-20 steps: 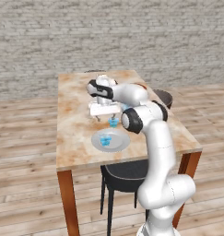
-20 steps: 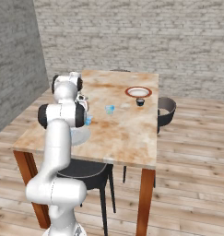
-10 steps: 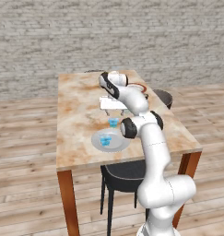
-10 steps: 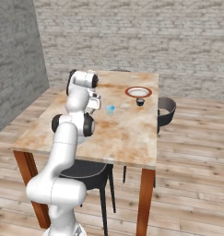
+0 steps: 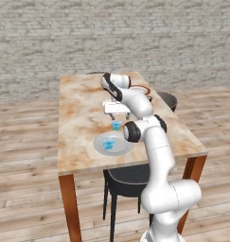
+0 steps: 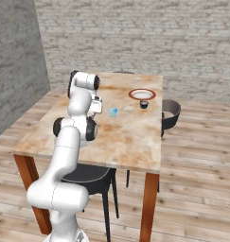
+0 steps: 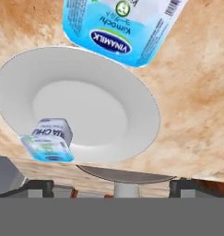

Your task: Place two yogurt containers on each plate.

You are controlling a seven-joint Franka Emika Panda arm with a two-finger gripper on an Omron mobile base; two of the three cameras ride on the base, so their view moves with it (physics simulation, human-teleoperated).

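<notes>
Gripper (image 5: 117, 113) of mine hangs over the marble table (image 5: 78, 118) with its jaws spread wide and nothing between them. Just below it I see one yogurt cup (image 5: 116, 125) standing on the table beside the grey-white plate (image 5: 122, 149). A second cup (image 5: 108, 143) lies on that plate. Farther off, I make out the red-rimmed plate (image 6: 142, 94) with a small dark bowl (image 6: 144, 104) just beside it.
</notes>
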